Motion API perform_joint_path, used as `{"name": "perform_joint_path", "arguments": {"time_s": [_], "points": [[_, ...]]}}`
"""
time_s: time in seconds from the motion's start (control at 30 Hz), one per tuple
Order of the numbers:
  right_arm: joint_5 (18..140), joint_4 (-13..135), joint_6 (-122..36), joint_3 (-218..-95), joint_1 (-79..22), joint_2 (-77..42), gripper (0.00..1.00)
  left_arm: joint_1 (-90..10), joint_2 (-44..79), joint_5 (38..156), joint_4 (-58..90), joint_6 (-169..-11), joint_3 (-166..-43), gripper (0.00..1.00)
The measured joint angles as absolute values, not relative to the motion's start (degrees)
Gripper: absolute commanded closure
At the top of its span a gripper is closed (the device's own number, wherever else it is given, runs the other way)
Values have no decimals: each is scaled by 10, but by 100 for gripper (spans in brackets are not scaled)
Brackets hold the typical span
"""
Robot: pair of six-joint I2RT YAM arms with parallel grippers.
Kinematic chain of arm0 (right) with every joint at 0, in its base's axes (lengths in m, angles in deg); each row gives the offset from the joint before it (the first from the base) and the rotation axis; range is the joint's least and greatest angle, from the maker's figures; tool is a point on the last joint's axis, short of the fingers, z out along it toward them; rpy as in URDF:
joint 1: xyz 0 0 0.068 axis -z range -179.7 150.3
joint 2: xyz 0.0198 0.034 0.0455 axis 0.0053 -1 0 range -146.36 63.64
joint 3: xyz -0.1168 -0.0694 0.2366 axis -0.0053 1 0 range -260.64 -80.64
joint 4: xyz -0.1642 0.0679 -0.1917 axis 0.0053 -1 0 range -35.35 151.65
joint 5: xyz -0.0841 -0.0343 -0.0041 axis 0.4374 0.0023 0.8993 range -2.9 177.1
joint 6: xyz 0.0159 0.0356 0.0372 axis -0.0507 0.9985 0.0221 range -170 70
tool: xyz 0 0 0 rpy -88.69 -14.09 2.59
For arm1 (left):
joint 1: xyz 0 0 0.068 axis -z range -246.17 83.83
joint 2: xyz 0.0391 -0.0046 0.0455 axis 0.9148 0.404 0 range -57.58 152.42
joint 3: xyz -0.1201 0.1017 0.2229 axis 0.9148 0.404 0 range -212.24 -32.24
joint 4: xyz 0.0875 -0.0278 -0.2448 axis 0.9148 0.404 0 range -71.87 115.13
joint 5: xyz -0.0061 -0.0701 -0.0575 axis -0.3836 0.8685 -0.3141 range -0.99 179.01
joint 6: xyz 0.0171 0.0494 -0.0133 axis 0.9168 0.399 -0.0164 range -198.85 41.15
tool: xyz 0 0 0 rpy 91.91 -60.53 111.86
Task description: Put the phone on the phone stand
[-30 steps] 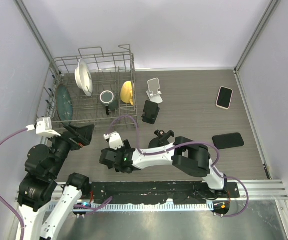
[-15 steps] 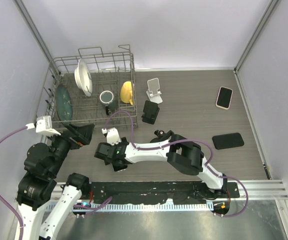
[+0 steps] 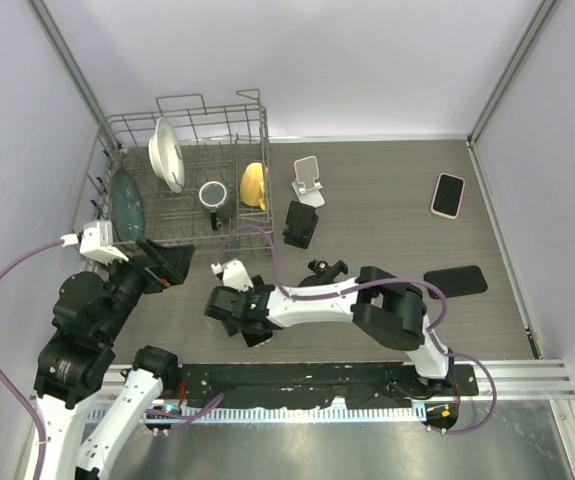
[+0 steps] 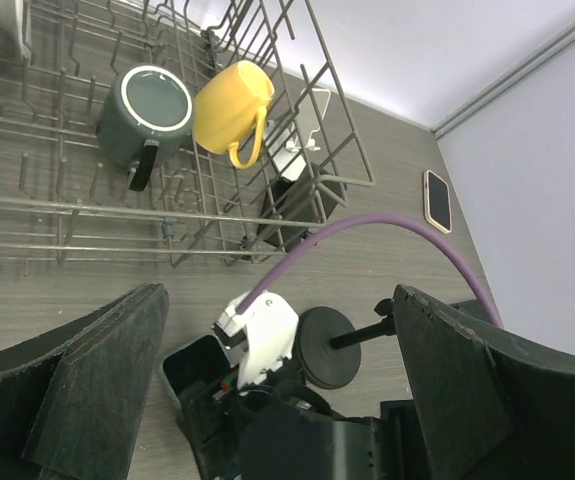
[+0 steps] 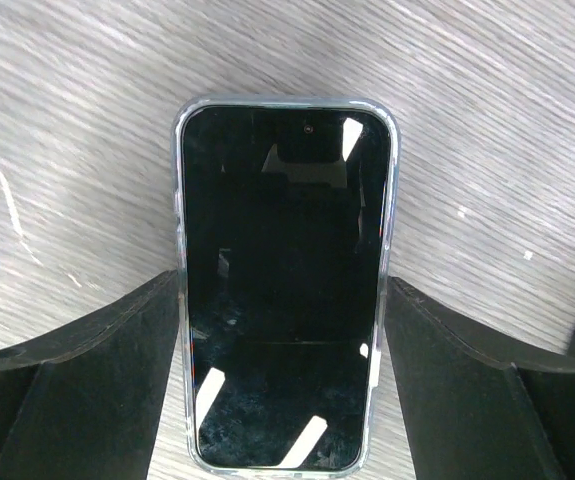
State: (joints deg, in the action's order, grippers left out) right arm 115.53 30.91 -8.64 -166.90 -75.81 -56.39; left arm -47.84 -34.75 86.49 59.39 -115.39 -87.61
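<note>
Phone [image 5: 282, 200]: flat and screen up on the table [image 3: 387, 230], at about 7 o'clock in the top view.
Right gripper [image 5: 282, 290]: jaws wide, astride the phone, with fingers [image 5: 87, 380] right at its long edges. Whether they press, I cannot tell.
Left gripper [image 4: 277, 330]: spread wide and empty, at 9 o'clock by the rack [image 3: 189, 241].
Stand [image 3: 308, 180]: white, at 1 o'clock from the phone, just beside the rack.
Handling: likely a stiff, light slab with glossy glass that is breakable and slick, though the clear case should help.
Hold: the long sides at mid-length look best. It lies low, so little edge is offered.
</note>
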Motion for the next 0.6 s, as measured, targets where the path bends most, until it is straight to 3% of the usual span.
{"name": "perform_joint_path", "arguments": {"time_s": [0.27,0.6], "points": [[1179,447,-186,-1499,-761,-416,99,-478,-338,876,594,-1166,-877,0],[1164,646,-284,-1397,-761,-214,99,-478,-310,944,570,-1212,-868,1]]}}
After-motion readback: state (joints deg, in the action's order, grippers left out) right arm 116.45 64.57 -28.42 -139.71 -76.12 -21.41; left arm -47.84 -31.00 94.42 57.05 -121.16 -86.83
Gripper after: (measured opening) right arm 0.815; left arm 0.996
